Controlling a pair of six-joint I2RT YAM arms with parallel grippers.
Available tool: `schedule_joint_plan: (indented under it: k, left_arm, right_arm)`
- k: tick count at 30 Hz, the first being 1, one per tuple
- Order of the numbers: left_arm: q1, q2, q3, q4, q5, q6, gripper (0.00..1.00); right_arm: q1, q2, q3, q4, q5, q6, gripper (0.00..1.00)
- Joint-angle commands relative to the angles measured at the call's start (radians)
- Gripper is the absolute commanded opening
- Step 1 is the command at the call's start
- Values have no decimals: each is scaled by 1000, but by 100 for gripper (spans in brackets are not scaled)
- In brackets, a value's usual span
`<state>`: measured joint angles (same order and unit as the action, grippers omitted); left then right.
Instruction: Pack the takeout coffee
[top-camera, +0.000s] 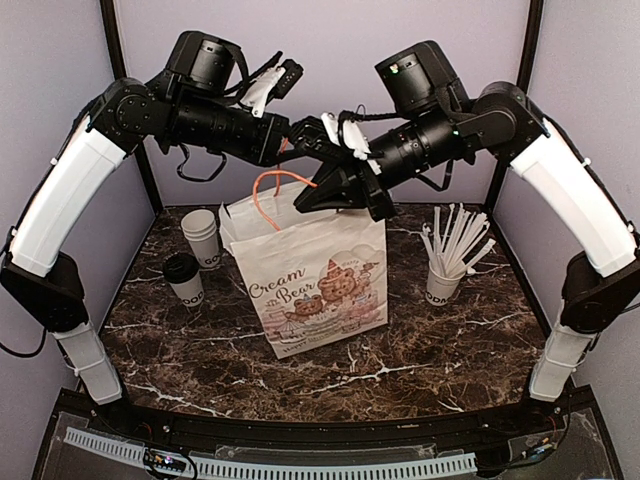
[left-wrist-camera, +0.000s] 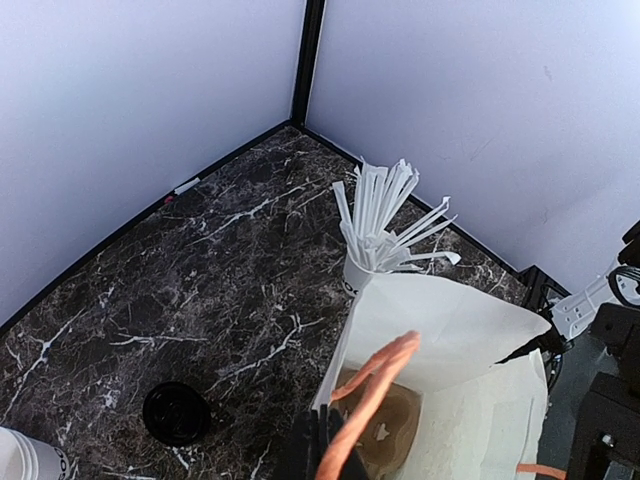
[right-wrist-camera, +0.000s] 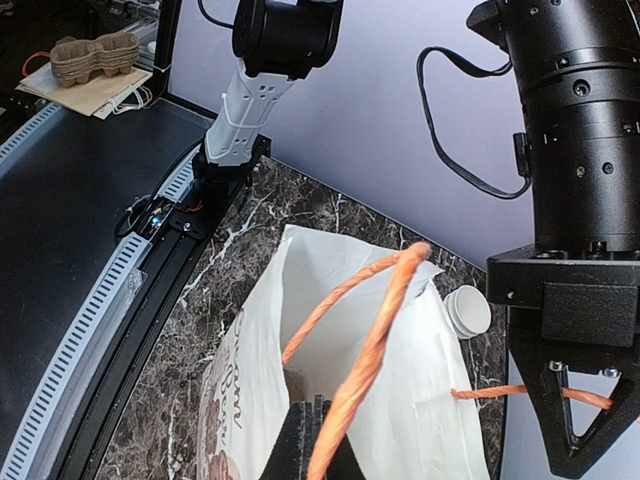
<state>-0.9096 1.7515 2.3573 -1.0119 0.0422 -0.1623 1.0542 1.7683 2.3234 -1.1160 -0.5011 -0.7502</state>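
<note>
The takeout coffee (top-camera: 183, 277), a small white cup with a black lid, stands on the table left of the white paper bag (top-camera: 320, 285). In the left wrist view I see its lid (left-wrist-camera: 176, 412) from above. My left gripper (top-camera: 305, 135) is above the bag, shut on an orange handle (left-wrist-camera: 375, 395). My right gripper (top-camera: 340, 195) is at the bag's top right, shut on the other orange handle (right-wrist-camera: 375, 345). The bag (right-wrist-camera: 250, 380) is held open. A brown cardboard insert (left-wrist-camera: 400, 435) lies in its bottom.
Nested white cups (top-camera: 203, 237) stand behind the coffee. A white cup of straws (top-camera: 445, 265) stands right of the bag, and shows in the left wrist view (left-wrist-camera: 380, 225). Grey walls enclose the back and sides.
</note>
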Motion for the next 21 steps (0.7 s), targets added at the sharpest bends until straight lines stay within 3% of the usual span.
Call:
schedule_joint_plan:
  k: [1,7,8,9,11,14,21]
  left_arm:
    - [3,-44,17,-25,-8,4,0]
    - [4,-44,16,-44,-24,13,1]
    - [4,-43,16,-53,-27,15,21]
    - [4,-42,14,-57,-29,18,49]
    - [4,-40,10,-74,-60,20,91]
    - [5,-38,7,-94,-89,20,98]
    - [3,-70,-37,-79,-80,20,99]
  right_arm:
    - [11,10,11,28,2,3,0]
    - [13,16,11,30,4,9,0]
    - [13,17,11,29,13,8,12]
    - [15,16,11,24,23,8,37]
    - [14,12,8,6,47,1,63]
    - [13,-11,-11,-37,71,-30,72]
    - [9,-72,-43,-96,107,-47,74]
